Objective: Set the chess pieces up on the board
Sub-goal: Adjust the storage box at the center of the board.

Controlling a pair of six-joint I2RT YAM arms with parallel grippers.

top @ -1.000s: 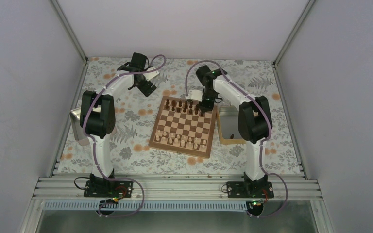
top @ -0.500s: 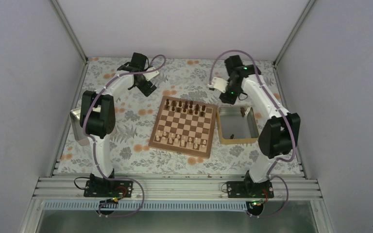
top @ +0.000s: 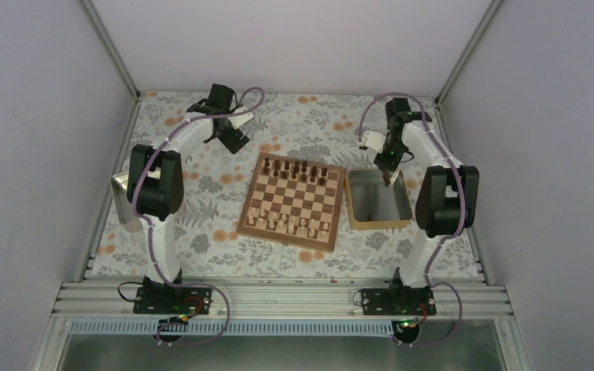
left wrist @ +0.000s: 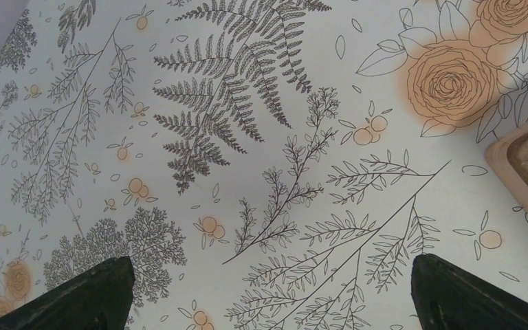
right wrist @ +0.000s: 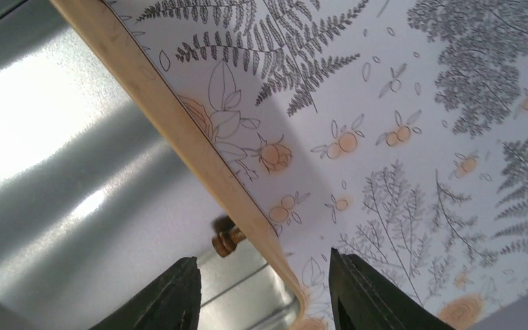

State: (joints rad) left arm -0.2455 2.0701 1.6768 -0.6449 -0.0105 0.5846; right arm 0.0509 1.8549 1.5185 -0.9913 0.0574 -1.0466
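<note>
the square wooden board (top: 292, 202), chequered light and dark, lies flat on the flower-printed cloth (top: 209, 232). pale chessmen (top: 286, 223) line its near 2 rows, and the dark turned chess pieces (top: 294, 168) stand along its far rows. just right of it sits a tan-rimmed tray (top: 371, 226) with a shiny metal floor, 1 dark piece (right wrist: 225, 239) lying against its wall. the right gripper (right wrist: 261, 292) hangs over that rim, jaws partly apart, holding nothing. the left gripper (left wrist: 268, 295) hovers over bare cloth, spread wide and empty.
</note>
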